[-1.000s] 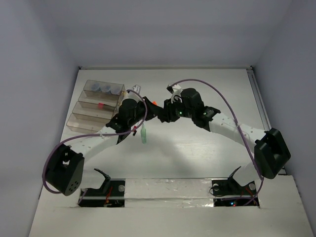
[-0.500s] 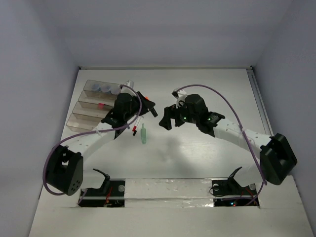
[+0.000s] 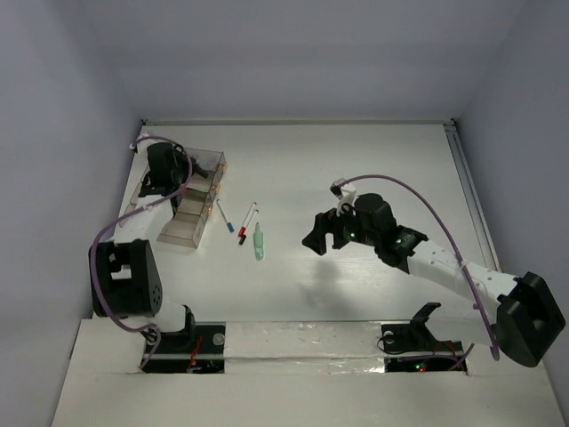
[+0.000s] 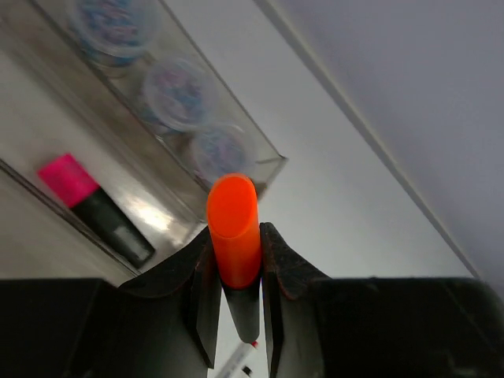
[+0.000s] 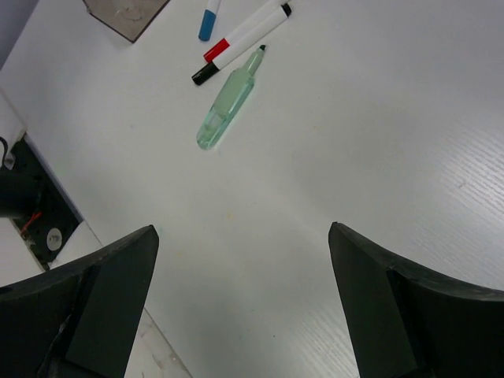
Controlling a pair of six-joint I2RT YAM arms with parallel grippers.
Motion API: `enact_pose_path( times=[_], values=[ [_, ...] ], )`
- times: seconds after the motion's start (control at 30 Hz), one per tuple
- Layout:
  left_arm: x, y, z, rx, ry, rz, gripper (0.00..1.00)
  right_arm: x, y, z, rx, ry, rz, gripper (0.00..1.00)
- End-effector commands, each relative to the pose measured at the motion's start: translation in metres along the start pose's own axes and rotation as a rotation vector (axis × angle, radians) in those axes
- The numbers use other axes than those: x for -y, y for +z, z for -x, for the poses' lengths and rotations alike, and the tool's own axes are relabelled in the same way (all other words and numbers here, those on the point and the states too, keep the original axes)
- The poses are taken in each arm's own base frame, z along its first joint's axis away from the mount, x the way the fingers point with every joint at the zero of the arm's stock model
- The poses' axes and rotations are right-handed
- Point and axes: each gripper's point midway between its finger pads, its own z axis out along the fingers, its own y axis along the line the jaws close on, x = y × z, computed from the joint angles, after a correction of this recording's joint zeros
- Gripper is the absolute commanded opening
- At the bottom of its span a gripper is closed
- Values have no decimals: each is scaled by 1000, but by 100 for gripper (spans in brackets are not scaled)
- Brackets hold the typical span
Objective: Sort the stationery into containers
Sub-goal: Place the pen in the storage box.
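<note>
My left gripper is shut on an orange highlighter with a black body, held above the containers at the table's far left. Below it, one clear bin holds three round grey-blue pots, and the neighbouring bin holds a pink highlighter. On the table beside the bins lie a blue-capped pen, a red-capped pen and a pale green marker. My right gripper hovers open to the right of them with nothing between its fingers; the right wrist view shows the green marker ahead of it.
The white table is walled at the back and on both sides. A taped strip and the arm bases run along the near edge. A corner of a bin shows at the top of the right wrist view.
The right gripper opened, let go of the orange highlighter and drew back to the right. The left arm swung left with the highlighter to above the containers.
</note>
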Motion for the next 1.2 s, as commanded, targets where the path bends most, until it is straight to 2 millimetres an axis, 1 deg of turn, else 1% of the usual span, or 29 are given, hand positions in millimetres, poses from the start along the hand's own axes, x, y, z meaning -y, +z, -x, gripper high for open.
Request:
enact_pose_path(
  times=[0.0,0.03,0.07,0.1,0.13,0.17,0.2,0.23,0.27,0.3,0.33,0.4,0.43,0.47,0.5,0.53,0.6,0.63,0.7,0.8,0.83,0.9,0.93,1.0,1.03,1.1,1.13,1.17],
  values=[
    [-16,16,40,85,23,97,0,-18,-7,21,90,-12,72,95],
    [-30,23,41,84,41,138,0,-21,-9,20,87,-11,87,95],
    [-35,26,40,79,53,162,0,-23,-10,22,89,-8,95,95],
    [-41,28,50,104,52,191,0,-24,-10,20,83,-5,101,95],
    [-48,32,50,99,60,209,0,-27,-12,22,88,-7,115,95],
    [-54,34,55,105,60,222,0,-29,-13,23,89,-7,120,95],
    [-52,36,60,118,65,225,0,-30,-14,23,91,-9,124,95],
    [-59,39,62,120,69,244,1,-31,-15,24,94,-11,132,95],
    [-62,41,62,117,88,254,2,-32,-16,25,96,-12,136,95],
    [-62,43,67,131,98,265,2,-34,-17,25,95,-13,142,95],
    [-69,46,62,116,105,291,3,-37,-18,27,97,-14,156,95],
    [-74,48,61,118,116,307,4,-40,-19,29,96,-14,164,95],
    [-77,50,58,114,117,314,6,-41,-20,30,96,-14,167,95],
    [-83,50,60,117,113,325,7,-41,-21,32,102,-18,168,95],
    [-84,51,58,116,112,328,8,-41,-21,31,100,-17,166,96],
    [-86,53,56,111,111,332,12,-41,-21,32,103,-18,163,96],
    [-88,55,55,108,112,335,15,-41,-22,33,102,-19,163,96],
    [-94,56,55,107,110,344,18,-41,-23,33,103,-21,161,96],
    [-95,57,53,103,109,346,19,-41,-23,33,102,-20,158,96],
    [-93,57,54,105,108,337,32,-40,-24,34,107,-21,155,96],
    [-93,56,55,107,109,335,40,-40,-23,33,103,-19,153,96],
    [-92,55,55,108,110,331,45,-39,-21,32,96,-15,149,96],
    [-90,54,57,112,109,327,51,-38,-20,31,94,-13,148,96],
    [-86,52,59,115,111,315,57,-35,-17,29,88,-8,139,96],
    [-80,48,64,127,110,299,61,-34,-16,29,87,-5,134,95],
    [-69,43,70,139,112,266,64,-30,-11,27,80,3,115,95],
    [-62,40,77,152,113,247,66,-28,-9,27,78,6,109,94],
    [-52,33,85,170,113,222,67,-26,-7,27,75,11,100,93]
  ],
)
